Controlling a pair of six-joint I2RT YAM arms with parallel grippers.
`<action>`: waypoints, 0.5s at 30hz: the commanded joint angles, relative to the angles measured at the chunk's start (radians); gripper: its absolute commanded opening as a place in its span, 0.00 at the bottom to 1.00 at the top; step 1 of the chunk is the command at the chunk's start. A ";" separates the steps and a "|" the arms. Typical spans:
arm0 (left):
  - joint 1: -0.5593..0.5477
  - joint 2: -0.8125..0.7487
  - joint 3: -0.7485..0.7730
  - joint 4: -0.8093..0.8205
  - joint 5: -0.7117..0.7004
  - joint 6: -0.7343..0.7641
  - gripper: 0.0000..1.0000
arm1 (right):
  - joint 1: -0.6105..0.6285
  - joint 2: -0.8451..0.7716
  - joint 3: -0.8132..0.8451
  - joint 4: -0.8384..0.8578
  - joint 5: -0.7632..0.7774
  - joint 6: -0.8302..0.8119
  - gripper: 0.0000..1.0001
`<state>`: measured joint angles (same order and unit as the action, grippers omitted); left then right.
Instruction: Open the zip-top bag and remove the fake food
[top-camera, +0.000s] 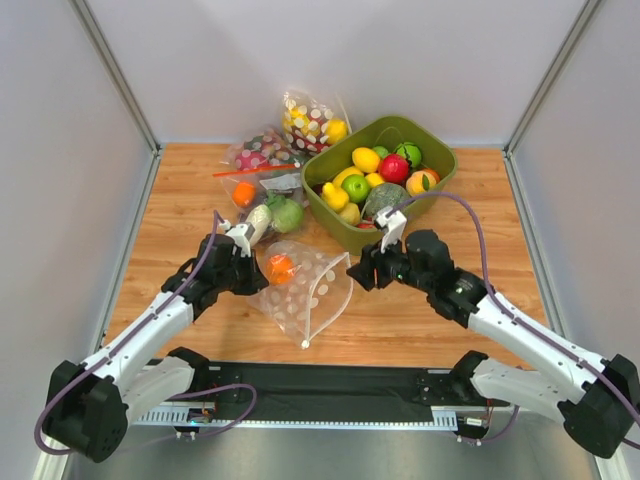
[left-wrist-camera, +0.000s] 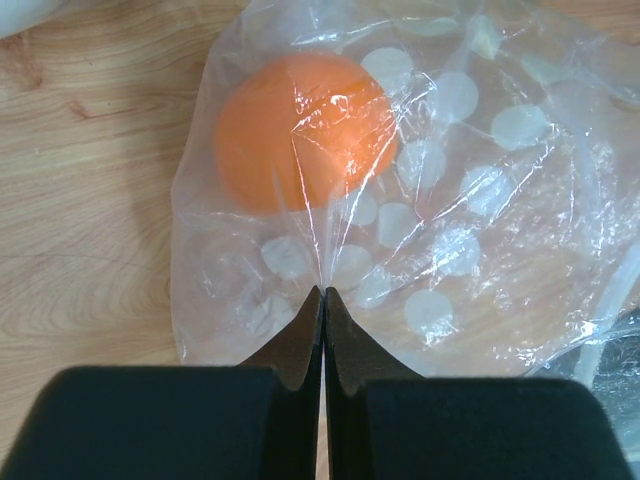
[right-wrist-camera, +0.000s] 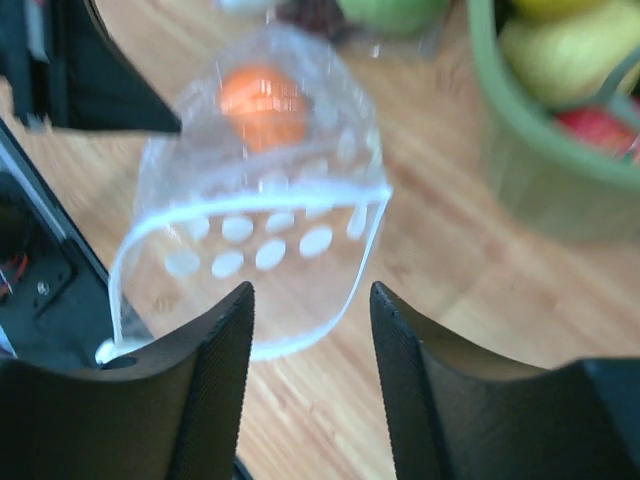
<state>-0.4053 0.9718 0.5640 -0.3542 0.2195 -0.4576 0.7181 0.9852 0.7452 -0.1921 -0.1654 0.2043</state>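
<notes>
The zip-top bag (top-camera: 312, 290) is clear with white polka dots and lies at the table's middle, its pale zip mouth gaping open toward the near right. One orange fake fruit (top-camera: 281, 268) sits inside at the closed end. My left gripper (top-camera: 256, 274) is shut, pinching the bag's film just beside the fruit; the left wrist view shows the gripper (left-wrist-camera: 323, 292), the bag (left-wrist-camera: 460, 230) and the fruit (left-wrist-camera: 300, 130). My right gripper (top-camera: 356, 275) is open and empty just right of the bag's mouth; its wrist view shows the gripper (right-wrist-camera: 312, 290), the bag (right-wrist-camera: 262, 205) and the fruit (right-wrist-camera: 262, 105).
A green bin (top-camera: 440, 160) full of plastic fruit stands at the back right, close behind my right gripper. Other filled bags (top-camera: 262, 160) lie at the back, one with white and green vegetables (top-camera: 276, 213) just behind the left gripper. A black strip (top-camera: 330, 385) runs along the near edge.
</notes>
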 joint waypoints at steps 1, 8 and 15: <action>-0.003 -0.034 0.014 0.034 0.015 0.016 0.00 | 0.043 -0.085 -0.070 -0.072 0.047 0.079 0.50; -0.003 -0.059 0.007 0.044 0.046 0.017 0.00 | 0.058 -0.085 -0.133 0.051 -0.011 0.125 0.44; -0.001 -0.051 -0.004 0.054 0.061 0.017 0.00 | 0.115 0.029 -0.125 0.121 -0.032 0.132 0.43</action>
<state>-0.4053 0.9283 0.5640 -0.3389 0.2569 -0.4576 0.8116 0.9936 0.6178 -0.1497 -0.1780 0.3176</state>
